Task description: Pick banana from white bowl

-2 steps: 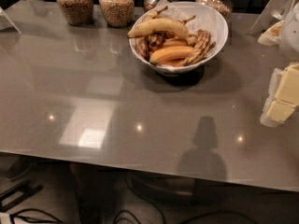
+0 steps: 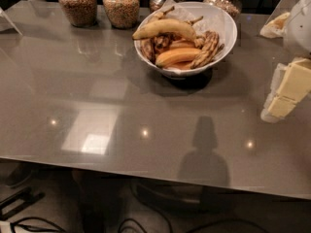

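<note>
The white bowl (image 2: 223, 25) stands at the back middle of the grey table (image 2: 97, 96). The banana (image 2: 165, 29), long, curved and pale yellow with brown speckles, lies across the top of the fruit in the bowl. Below it lie a shorter smooth orange banana (image 2: 177, 56) and dark brown-striped ones (image 2: 208, 48). My gripper (image 2: 286, 92), with pale cream finger pads, hangs at the right edge of the view, to the right of the bowl and nearer the front, well apart from it. It holds nothing that I can see.
Several glass jars of grain (image 2: 77, 4) stand in a row along the table's back edge, behind and left of the bowl. A pale object (image 2: 274, 25) lies at the far right. Cables lie on the floor under the front edge.
My gripper has moved slightly left; the bowl and gripper keep about the same places relative to each other.
</note>
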